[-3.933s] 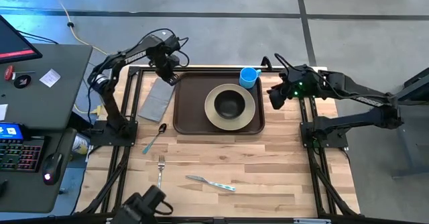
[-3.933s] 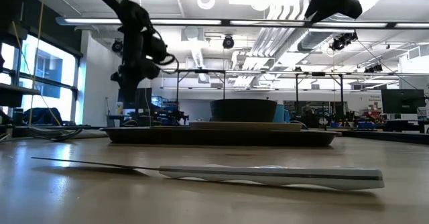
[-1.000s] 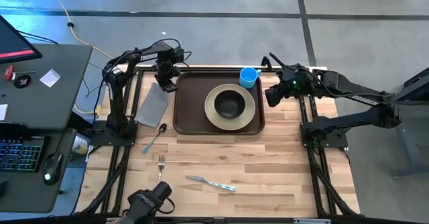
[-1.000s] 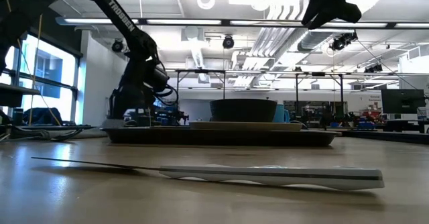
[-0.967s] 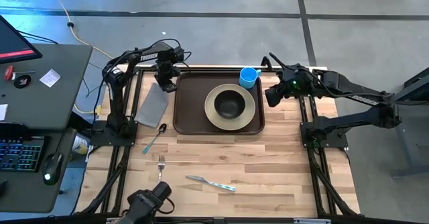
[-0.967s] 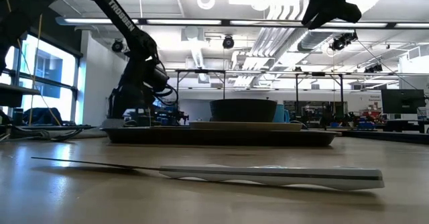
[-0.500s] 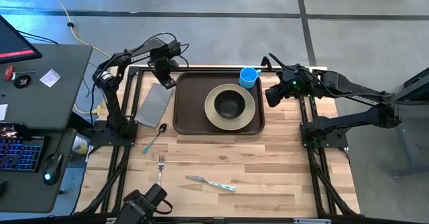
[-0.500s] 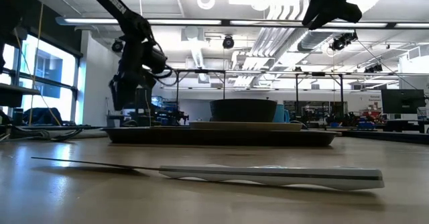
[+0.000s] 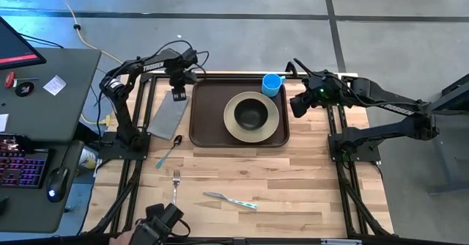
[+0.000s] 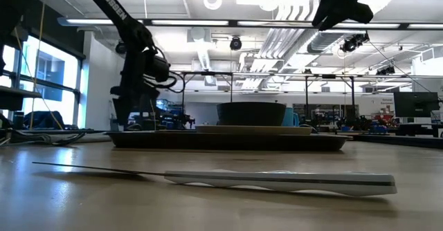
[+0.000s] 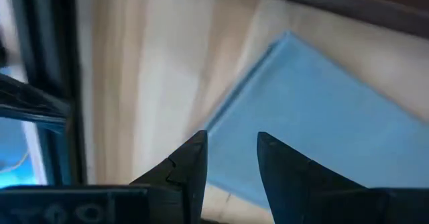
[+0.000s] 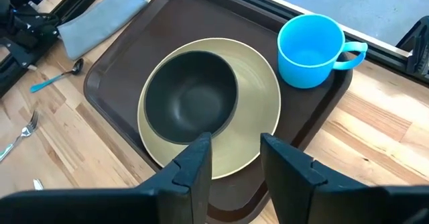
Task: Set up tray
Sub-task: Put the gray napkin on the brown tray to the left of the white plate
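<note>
I've got the left gripper (image 9: 178, 93) up in the upper left of the high view, hanging over the top end of the grey napkin (image 9: 168, 114), just beside the left rim of the tray (image 9: 203, 131). Through its own wrist camera the two dark fingers (image 11: 190, 167) stand parted with a clear gap and nothing between them, the napkin (image 11: 322, 137) spread below and bare wood beside it. In the low view that arm comes down on the left of the frame, gripper (image 10: 127, 103) above the table at the tray's (image 10: 228, 140) left end. My right gripper (image 9: 297, 105) waits right of centre in the high view, off the tray's right edge, near the blue cup (image 9: 272, 83); its fingers (image 12: 194, 163) are spread too, holding nothing, pointed toward the tray (image 12: 120, 56). The tray itself lies flat in the upper middle of the table (image 9: 293, 186), dark brown, long side across. On it sits the beige plate (image 9: 272, 120) with a dark bowl (image 9: 251, 114) in its middle, and the cup stands in the tray's upper right corner, handle pointing away from the plate. The napkin lies tilted on the wood left of the tray. Just below it, a spoon (image 9: 168, 150) with a blue handle lies slanted; lower down sit a fork (image 9: 176, 182) and a knife (image 9: 230, 200), well apart from the tray. The knife (image 10: 277, 181) fills the low view's foreground.
</note>
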You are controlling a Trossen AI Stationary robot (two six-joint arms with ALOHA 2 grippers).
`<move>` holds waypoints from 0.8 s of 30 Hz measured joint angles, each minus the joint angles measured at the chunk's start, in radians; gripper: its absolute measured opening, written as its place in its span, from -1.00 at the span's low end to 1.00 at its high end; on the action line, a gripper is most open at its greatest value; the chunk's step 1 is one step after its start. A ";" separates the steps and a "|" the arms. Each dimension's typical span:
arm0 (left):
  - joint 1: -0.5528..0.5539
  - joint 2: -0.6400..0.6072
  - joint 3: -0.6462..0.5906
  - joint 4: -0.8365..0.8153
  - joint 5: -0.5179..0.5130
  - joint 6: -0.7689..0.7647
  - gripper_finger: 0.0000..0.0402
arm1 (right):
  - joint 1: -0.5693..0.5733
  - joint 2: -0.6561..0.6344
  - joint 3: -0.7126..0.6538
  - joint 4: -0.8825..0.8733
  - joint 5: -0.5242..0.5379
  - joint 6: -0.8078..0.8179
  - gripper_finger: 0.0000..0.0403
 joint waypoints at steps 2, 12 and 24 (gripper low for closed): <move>0.000 0.001 -0.015 0.018 0.020 0.001 -0.19 | 0.000 0.000 0.000 0.000 0.000 0.000 -0.41; 0.000 0.064 -0.078 0.047 0.029 -0.054 -0.19 | 0.000 0.000 0.000 0.000 -0.016 0.001 -0.41; 0.001 0.106 -0.078 0.059 0.067 -0.145 -0.35 | 0.001 0.000 0.000 -0.008 -0.060 0.045 -0.41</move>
